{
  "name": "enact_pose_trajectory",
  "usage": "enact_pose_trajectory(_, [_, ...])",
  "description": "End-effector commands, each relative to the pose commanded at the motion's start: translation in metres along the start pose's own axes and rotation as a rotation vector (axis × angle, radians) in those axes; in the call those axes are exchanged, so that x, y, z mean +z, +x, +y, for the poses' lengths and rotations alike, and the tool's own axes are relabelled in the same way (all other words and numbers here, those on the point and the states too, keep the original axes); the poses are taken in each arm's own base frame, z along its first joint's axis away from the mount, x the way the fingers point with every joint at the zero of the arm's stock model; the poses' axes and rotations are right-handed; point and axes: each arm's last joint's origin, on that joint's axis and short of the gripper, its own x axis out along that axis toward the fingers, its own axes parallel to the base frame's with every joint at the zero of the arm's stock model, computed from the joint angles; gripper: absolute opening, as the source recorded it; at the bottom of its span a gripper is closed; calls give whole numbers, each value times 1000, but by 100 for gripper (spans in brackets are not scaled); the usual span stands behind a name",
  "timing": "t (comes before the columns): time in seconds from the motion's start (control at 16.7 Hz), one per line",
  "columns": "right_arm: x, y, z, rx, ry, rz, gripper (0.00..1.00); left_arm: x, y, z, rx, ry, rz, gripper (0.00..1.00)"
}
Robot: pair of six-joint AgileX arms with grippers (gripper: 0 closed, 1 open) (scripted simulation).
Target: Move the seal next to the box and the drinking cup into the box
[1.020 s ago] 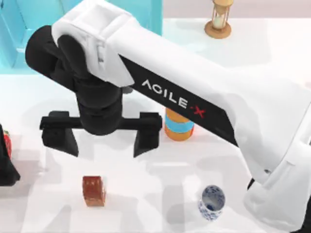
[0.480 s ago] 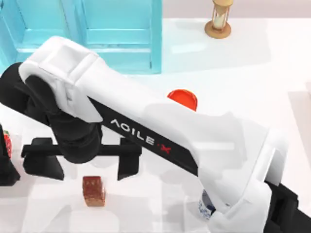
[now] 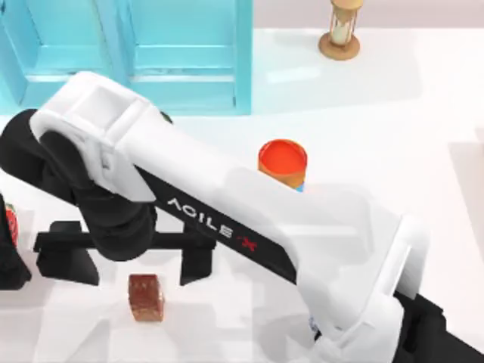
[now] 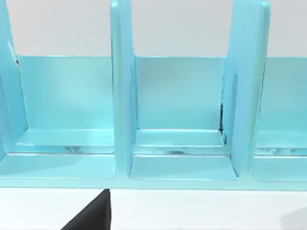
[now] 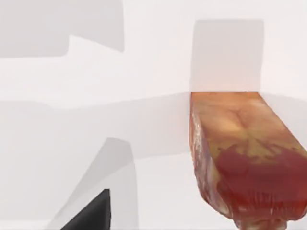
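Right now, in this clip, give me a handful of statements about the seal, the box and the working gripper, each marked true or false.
1. The right gripper hangs over the table with its fingers spread wide. True.
2. The seal is clamped between the fingers. False: it stands free on the table, just on the near side of the gripper.
3. The seal already sits inside the box. False: the blue box is at the far edge, well away from the seal.
4. An orange cylinder stands on the table beside the right arm. True.
5. The left wrist view faces the blue box's compartments. True.
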Motion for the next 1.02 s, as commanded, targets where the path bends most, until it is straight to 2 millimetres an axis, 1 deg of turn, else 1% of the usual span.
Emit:
enact_pose_trajectory(0.18, [0,21,3,5,-1,-3,100,0,0,0,0,0,0,100])
enact_pose_trajectory(0.48, [-1,55,-2,7,0,-4,100,0,0,0,0,0,0,100])
enact_pose_trajectory(0.6, [-1,61,-3,5,0,-3,100,0,0,0,0,0,0,100])
enact_pose_trajectory(0.84, [-1,61,-3,5,0,-3,100,0,0,0,0,0,0,100])
enact_pose_trajectory(1.02, [-1,61,-3,5,0,-3,77,0,0,0,0,0,0,100])
